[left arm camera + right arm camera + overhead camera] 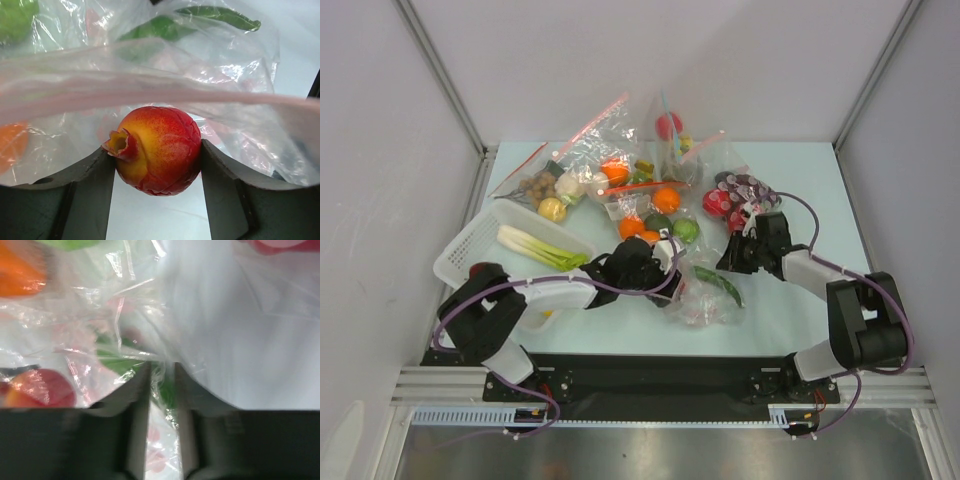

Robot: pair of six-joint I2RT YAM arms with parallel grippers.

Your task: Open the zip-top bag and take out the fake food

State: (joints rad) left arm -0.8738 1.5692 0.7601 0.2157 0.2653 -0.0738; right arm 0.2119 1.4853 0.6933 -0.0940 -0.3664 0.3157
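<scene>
We list: large clear crinkly zip-top bag [708, 296], table centre, its pale pink zip strip [150, 95] parted. At the bag's 9 o'clock the left gripper [156, 151] clamps a red-and-yellow plastic pomegranate [162, 142], with the strip at the fruit's 12 o'clock. At the bag's 1 o'clock the right gripper [161, 372] has narrow jaws with film between them; whether it grips, we cannot tell. We judge withdrawal runs toward 9 o'clock.

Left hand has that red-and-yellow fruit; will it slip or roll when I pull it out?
Probably slippery: the fruit looks hard and glossy, and the left hand pinches only its curved sides. Being round, it will likely roll once released. The zip-top bag film above looks limp and may drag along.
</scene>
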